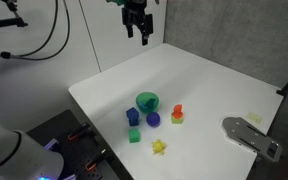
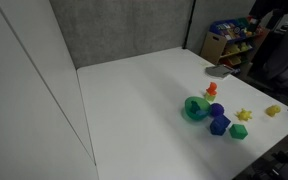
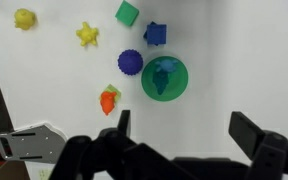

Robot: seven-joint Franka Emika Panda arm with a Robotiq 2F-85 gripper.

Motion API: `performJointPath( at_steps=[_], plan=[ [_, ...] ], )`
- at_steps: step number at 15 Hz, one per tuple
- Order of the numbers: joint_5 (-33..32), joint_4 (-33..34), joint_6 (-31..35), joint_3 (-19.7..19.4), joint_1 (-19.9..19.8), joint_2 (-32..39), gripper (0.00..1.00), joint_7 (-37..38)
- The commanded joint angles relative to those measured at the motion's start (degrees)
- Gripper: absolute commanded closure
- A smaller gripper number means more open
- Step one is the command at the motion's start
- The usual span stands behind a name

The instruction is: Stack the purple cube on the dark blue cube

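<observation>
Purple cube (image 3: 155, 34), a small rigid plastic-looking block, sits on the dark blue cube just beside the green bowl (image 3: 165, 78). I judge it light; pinch opposite flat faces. My hand (image 3: 189, 128) hangs open above.

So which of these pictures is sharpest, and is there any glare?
Wrist view: sharpest, toys crisp on the table, the dark jaws in front blurred. Both exterior views: soft, the purple cube a smudge; bright table, no distinct glare.
</observation>
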Motion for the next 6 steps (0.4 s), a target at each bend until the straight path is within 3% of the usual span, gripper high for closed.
performJointPath(
  at_steps=[1,6],
  plan=[
    [0.58,-2.15,-2.66,-0.38,-0.77,-4.27,0.0,-2.81],
    [0.12,-2.23,-2.36,-0.06,-0.83,-4.05,0.0,-1.33]
  ],
)
